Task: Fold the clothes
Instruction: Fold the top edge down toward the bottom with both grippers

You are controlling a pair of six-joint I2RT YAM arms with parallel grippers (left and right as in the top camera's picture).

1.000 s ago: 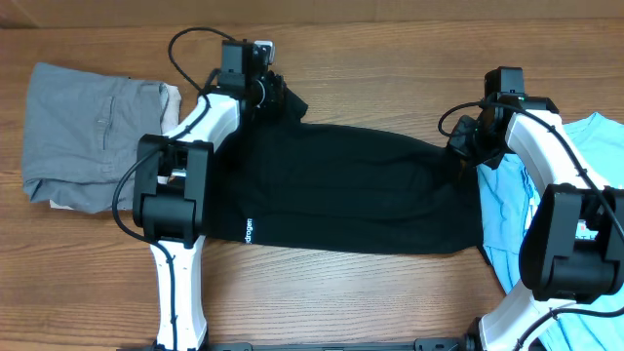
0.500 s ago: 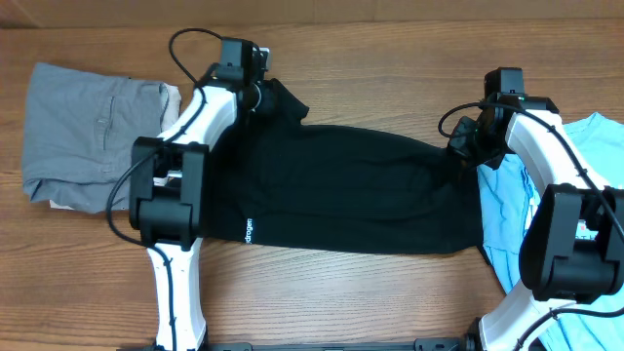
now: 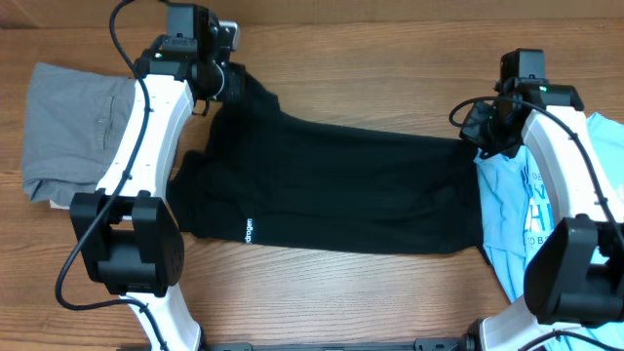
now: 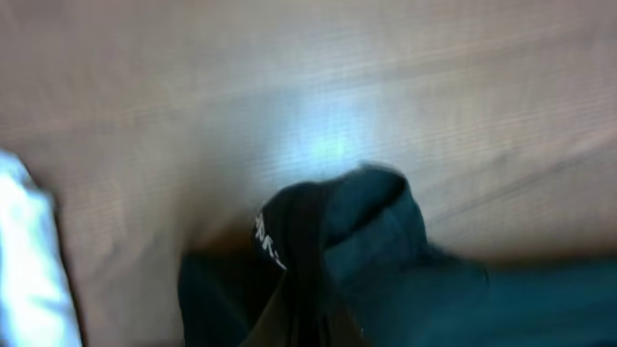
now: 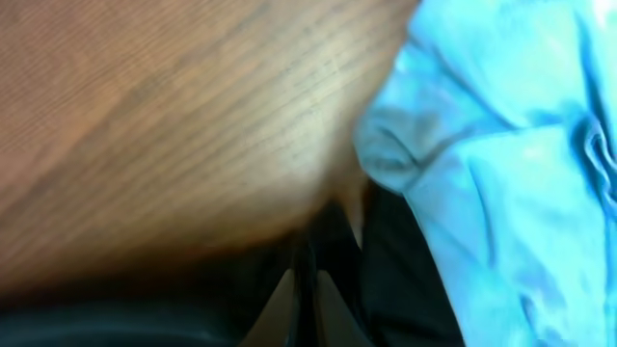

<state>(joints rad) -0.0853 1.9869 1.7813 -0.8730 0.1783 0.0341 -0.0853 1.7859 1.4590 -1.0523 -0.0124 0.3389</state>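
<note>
1. The black T-shirt [image 3: 341,195] lies spread lengthwise across the middle of the bench [image 3: 370,58], with a small white logo mark [image 3: 249,232] near its front edge.
2. The left fingers [image 3: 232,83] are pinched fully together on the shirt's far left corner, which is drawn up and outward toward the far left of the bench. In the left wrist view a bunched fold of black cloth [image 4: 337,222] is seen rising from the wood.
3. The right fingers [image 3: 476,136] are likewise closed tight on the far right corner of the same shirt. In the right wrist view they are seen pressed together over dark fabric [image 5: 386,260].
4. The cloth is judged to be light, soft and limp. It will sag between the two grips and crease wherever it is left slack. Hold is best taken at corners or hems, where doubled fabric gives the fingers more to bite on, and the edge should be kept taut.
5. Grey trousers [image 3: 68,127] lie folded at the left, just beside the shirt. A light-blue T-shirt [image 3: 546,205] lies crumpled at the right and touches the black shirt's edge, so it could be dragged along.
6. The bench is smooth wood grain, over which cotton should slide easily. Nothing of the room beyond it can be made out.
</note>
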